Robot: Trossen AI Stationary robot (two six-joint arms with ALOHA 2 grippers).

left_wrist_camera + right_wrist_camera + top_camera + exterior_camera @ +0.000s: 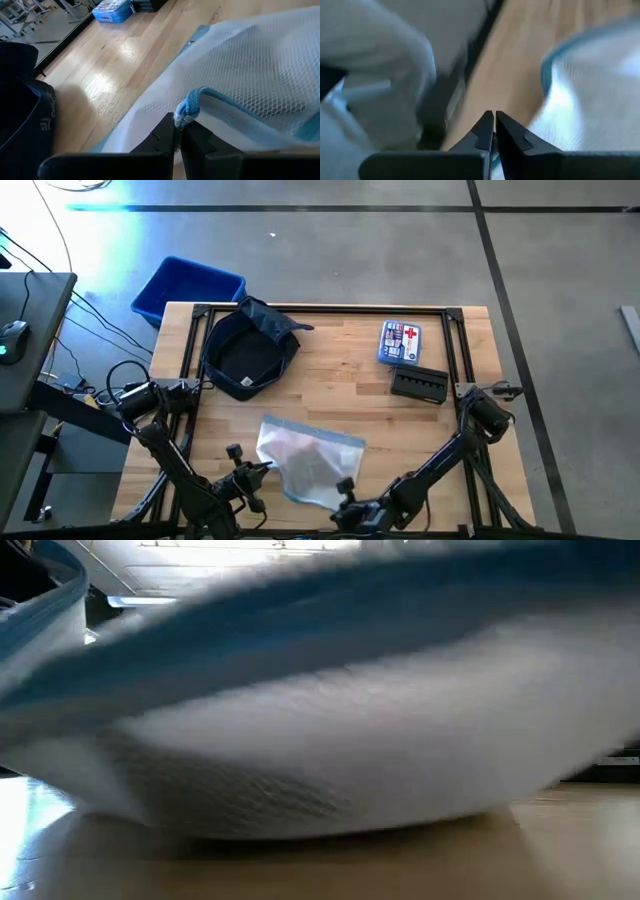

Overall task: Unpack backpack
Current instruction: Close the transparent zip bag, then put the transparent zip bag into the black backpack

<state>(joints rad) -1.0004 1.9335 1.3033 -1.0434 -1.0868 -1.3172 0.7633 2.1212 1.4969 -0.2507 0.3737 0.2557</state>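
You have the backpack (249,352) lying open on the wooden table (340,395) at about 10 o'clock from the table's centre, its dark lining facing up and its flap folded toward the far edge; in the left wrist view its navy fabric (22,105) with a small white logo sits off to one side. Just beyond the table's far left corner, at 11 o'clock, a bright blue plastic bin (186,285) stands on the floor. At about 2 o'clock you can see a blue first-aid box (400,341) with a red cross, and just nearer than it, a flat black case (418,384). Toward 6 o'clock, at the near edge, lies a clear mesh zip pouch (308,458) with blue trim, and it fills the low view (330,730). Your left gripper (262,468) is at the pouch's left near side, its 2 fingers pressed together, pinching the blue trimmed edge (188,107) of the pouch. Your right gripper (345,486) sits at the pouch's near right corner, its 2 fingers (485,131) pressed together; whether anything is caught between them, you cannot tell.
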